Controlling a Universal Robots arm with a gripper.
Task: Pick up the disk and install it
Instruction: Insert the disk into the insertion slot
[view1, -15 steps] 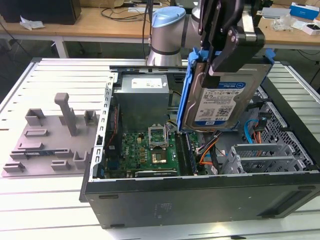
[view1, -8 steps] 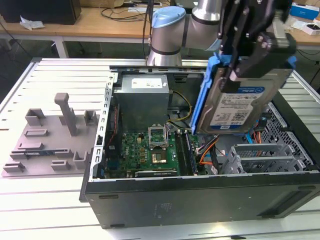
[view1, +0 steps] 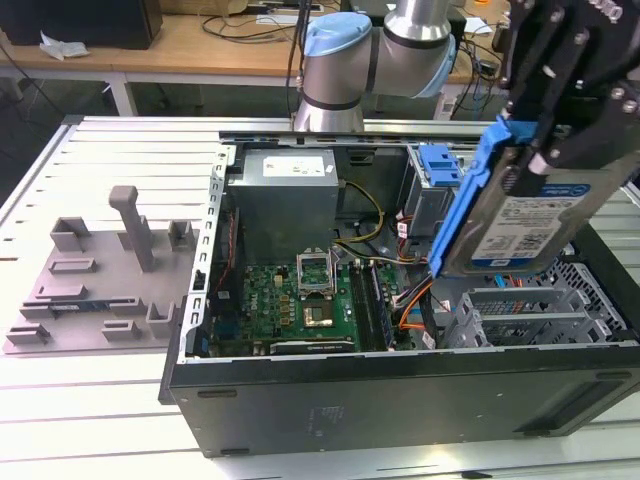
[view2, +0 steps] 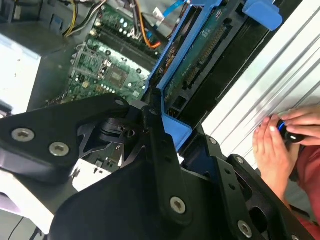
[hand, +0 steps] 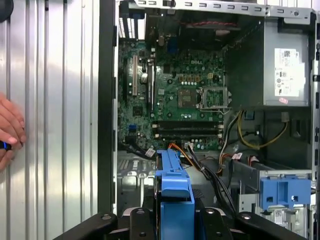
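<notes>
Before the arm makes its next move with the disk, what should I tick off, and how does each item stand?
1. Grip: the claw is shut on the disk. Ok.
2. Disk lined up with the drive cage: it hangs steeply tilted above it. Not ok.
3. Computer case open: the motherboard is exposed. Ok.
4. Cables clear of the cage: orange and black ones run beside it. Cannot tell.
5. Person's hand outside the case: it rests on the table alongside. Ok.

No print readable, neither on disk (view1: 530, 225) (labelled) nor power supply (view1: 285, 200).
</notes>
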